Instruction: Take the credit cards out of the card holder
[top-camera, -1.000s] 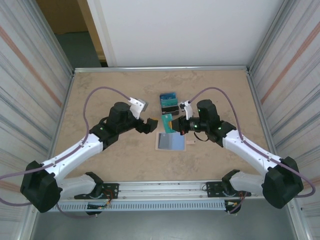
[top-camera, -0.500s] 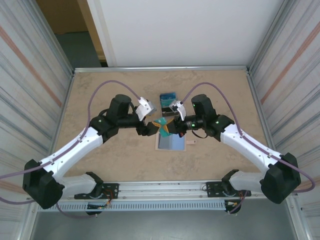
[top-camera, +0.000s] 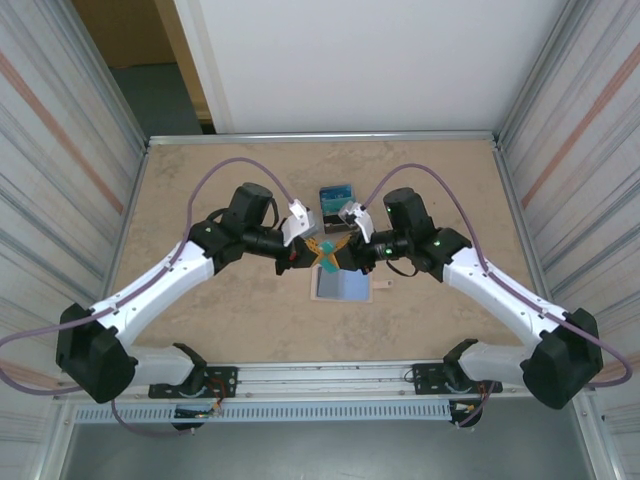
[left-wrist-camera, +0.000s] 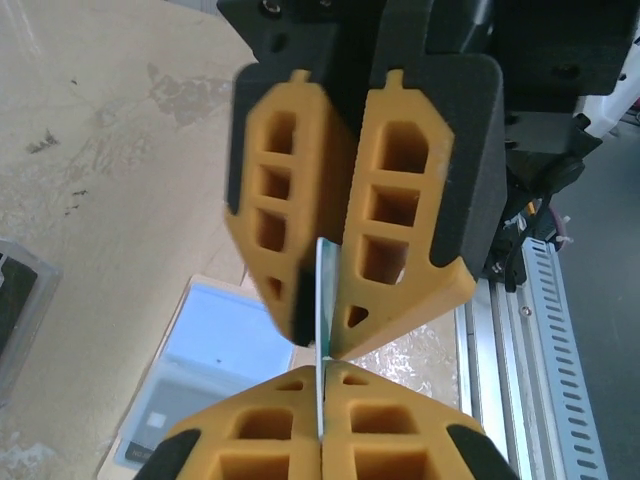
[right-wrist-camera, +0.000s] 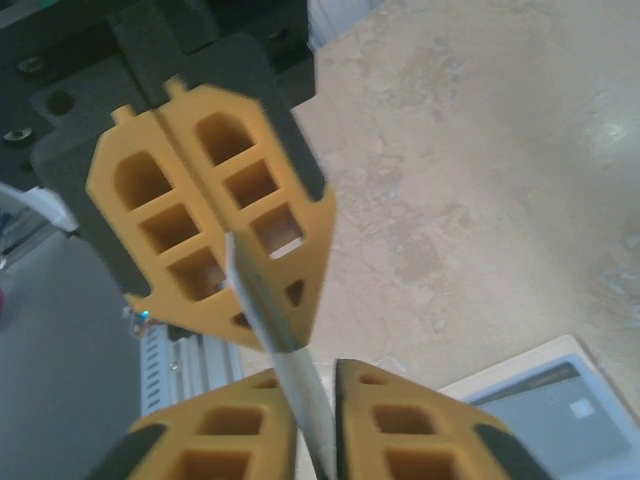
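Left fingers pinch the credit card; right wrist view shows right fingers parted around it.

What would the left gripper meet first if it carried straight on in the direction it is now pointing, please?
Most likely the right gripper, which faces it tip to tip; the credit card that the left gripper pinches spans the gap between them. Depth is hard to judge.

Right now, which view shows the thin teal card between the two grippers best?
Top external: thin teal card shows its face there. Both wrist views catch it edge-on, a sliver between orange fingers.
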